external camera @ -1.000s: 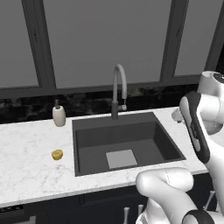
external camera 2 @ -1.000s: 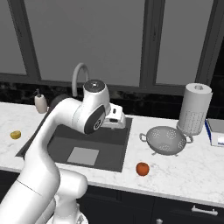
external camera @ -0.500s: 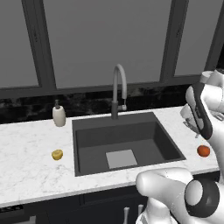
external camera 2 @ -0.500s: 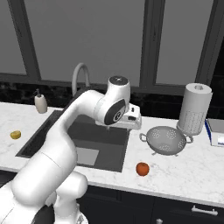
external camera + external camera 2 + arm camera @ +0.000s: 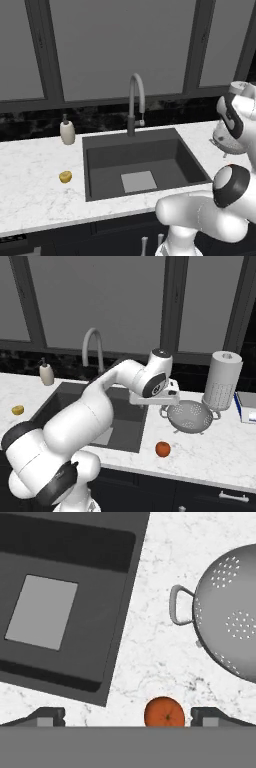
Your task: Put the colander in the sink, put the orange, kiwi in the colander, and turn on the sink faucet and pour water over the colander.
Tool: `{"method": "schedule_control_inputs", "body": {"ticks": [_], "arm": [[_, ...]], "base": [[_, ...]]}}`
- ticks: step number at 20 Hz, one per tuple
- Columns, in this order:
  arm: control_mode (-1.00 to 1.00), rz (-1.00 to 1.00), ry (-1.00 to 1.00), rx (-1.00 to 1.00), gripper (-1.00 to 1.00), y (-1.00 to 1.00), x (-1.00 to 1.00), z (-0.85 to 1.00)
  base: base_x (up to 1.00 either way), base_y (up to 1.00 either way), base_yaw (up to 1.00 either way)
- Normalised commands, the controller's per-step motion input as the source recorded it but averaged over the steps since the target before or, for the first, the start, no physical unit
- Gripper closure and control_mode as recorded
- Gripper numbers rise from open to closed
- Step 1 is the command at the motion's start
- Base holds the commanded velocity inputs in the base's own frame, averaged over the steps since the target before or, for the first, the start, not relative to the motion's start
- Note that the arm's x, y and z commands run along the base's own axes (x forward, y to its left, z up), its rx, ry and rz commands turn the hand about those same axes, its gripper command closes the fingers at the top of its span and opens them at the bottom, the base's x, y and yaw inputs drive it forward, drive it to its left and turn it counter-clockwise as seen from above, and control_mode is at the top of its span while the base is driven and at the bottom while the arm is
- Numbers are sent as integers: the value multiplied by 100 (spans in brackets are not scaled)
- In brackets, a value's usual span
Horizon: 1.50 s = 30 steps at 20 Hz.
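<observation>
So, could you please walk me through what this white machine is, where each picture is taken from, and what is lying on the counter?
It is a white robot arm with dark joints on a mobile base, in a rendered kitchen. Two cameras sit on the base behind the arm, one to its left and one to its right; the third looks down from the hand itself.

In the marble counter sits the dark grey rectangular sink, with the tall grey gooseneck faucet and a cream soap bottle behind it. To one side lies the small yellow kiwi. On the other side stand the silver-grey perforated metal colander, the small red-orange orange and a white paper towel roll.

The two-finger gripper hangs open above the counter between sink and colander, holding nothing.
</observation>
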Motion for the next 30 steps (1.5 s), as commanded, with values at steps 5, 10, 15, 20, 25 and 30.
{"method": "schedule_control_inputs", "body": {"ticks": [5,10,15,20,25,30], "arm": [[-100,34,4,-2,-100,-39,28,-30],[-100,26,0,-2,-100,-39,18,-24],[-100,15,0,-7,-100,-38,9,-27],[-100,-2,0,-18,-100,-5,9,-39],[-100,-5,0,-4,-100,2,10,-32],[-100,-17,0,0,-100,18,1,-34]], "base": [[0,0,0],[0,0,0],[0,0,0],[0,0,0],[0,0,0],[0,0,0]]}}
